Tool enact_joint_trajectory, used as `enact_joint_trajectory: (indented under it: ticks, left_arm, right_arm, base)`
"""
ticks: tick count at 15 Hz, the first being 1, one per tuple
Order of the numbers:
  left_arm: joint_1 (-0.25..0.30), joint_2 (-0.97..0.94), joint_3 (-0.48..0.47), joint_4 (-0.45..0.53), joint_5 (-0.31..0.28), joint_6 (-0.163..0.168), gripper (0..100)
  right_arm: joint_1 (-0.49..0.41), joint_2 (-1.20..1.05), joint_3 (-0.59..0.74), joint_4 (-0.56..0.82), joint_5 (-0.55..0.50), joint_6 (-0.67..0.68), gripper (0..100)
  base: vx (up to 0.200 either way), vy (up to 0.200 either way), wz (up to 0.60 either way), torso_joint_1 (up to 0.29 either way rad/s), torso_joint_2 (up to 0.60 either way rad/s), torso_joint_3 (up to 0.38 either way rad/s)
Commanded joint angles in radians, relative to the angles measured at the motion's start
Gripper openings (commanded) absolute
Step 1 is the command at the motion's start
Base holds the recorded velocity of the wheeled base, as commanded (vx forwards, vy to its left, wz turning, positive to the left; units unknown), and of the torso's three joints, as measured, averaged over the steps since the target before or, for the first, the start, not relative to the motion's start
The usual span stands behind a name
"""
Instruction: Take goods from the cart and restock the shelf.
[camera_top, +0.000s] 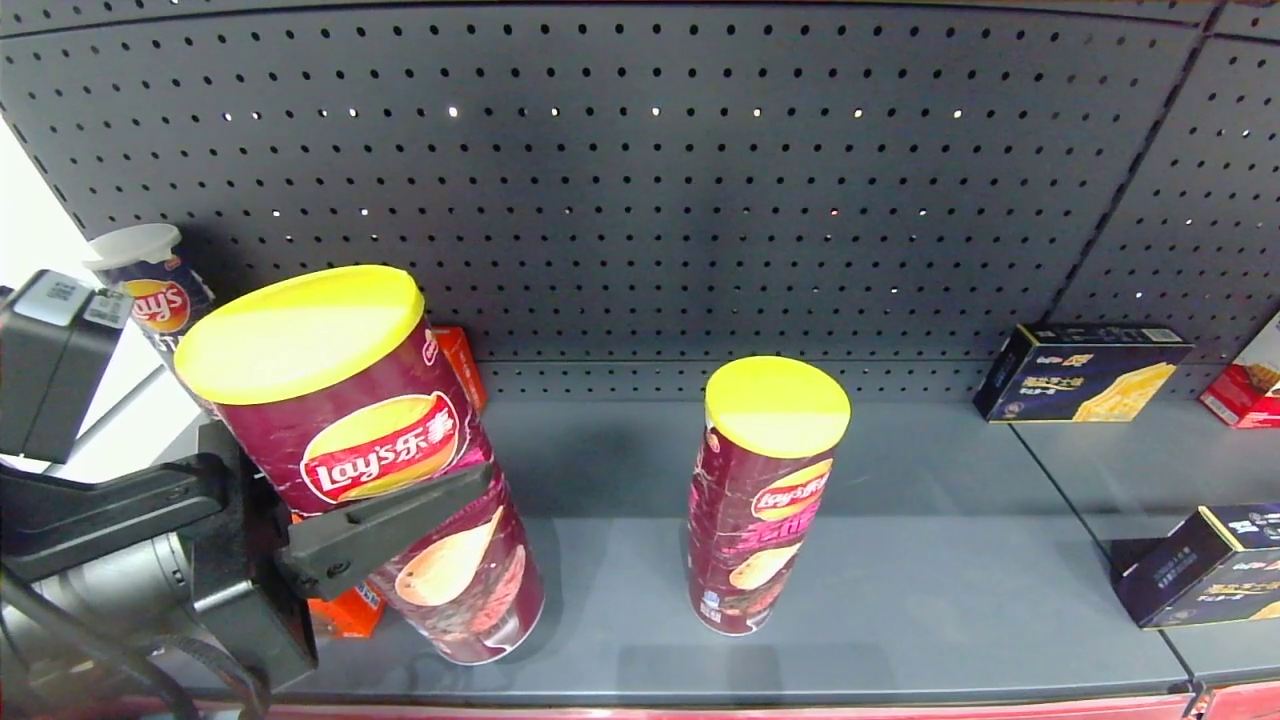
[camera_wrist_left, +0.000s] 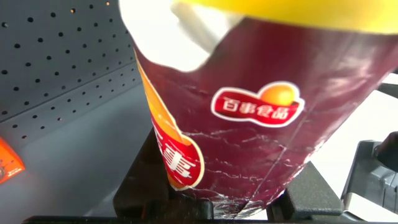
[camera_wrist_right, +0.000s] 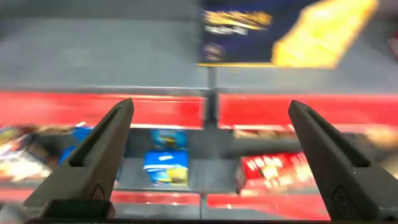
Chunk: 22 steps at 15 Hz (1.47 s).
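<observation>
Head view, from the left: the left hand (camera_top: 385, 525) is clamped on a tall red chip can (camera_top: 350, 440) with a yellow lid. This can leans, and its bottom is low over the shelf (camera_top: 950, 580); I cannot tell if it touches. I think it should be tipped straight up, set down flat, then let go. Keep a gap to the other can (camera_top: 765, 500) standing in the middle. A dark box (camera_top: 1080, 372) sits far right. The right hand (camera_wrist_right: 211, 124) has its fingers apart and holds nothing.
</observation>
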Motion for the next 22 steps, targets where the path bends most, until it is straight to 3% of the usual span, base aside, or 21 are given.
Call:
enact_joint_trajectory:
  ticks: [1,3,5,12,13,22]
  left_arm:
    - [0.0,0.0,-0.001,0.0,0.0,-0.001,0]
    - [0.0,-0.003,0.0,0.0,0.0,-0.001,0]
    - [-0.002,-0.005,-0.001,0.001,-0.003,-0.001,0]
    - [0.004,-0.025,0.002,0.006,-0.017,0.001,0]
    - [0.003,-0.025,0.013,0.001,-0.018,0.001,0]
    - [0.007,-0.017,0.008,0.007,-0.021,-0.004,0]
  right_arm:
    - [-0.045,-0.005,0.007,-0.013,0.0,0.022,100]
    - [-0.044,-0.003,0.013,-0.033,0.006,0.027,100]
    - [-0.042,-0.003,0.012,0.022,0.172,-0.001,100]
    - [-0.045,-0.003,0.012,0.019,0.156,-0.005,100]
    - [-0.145,-0.032,0.012,0.019,0.158,-0.001,100]
    - [-0.117,-0.1,0.012,0.019,0.156,-0.005,100]
  base:
    - [0.0,0.0,0.0,0.0,0.0,0.0]
    - [0.0,0.0,0.0,0.0,0.0,0.0]
    - [0.0,0.0,0.0,0.0,0.0,0.0]
    - [0.0,0.0,0.0,0.0,0.0,0.0]
    - [0.0,0.0,0.0,0.0,0.0,0.0]
    - [0.0,0.0,0.0,0.0,0.0,0.0]
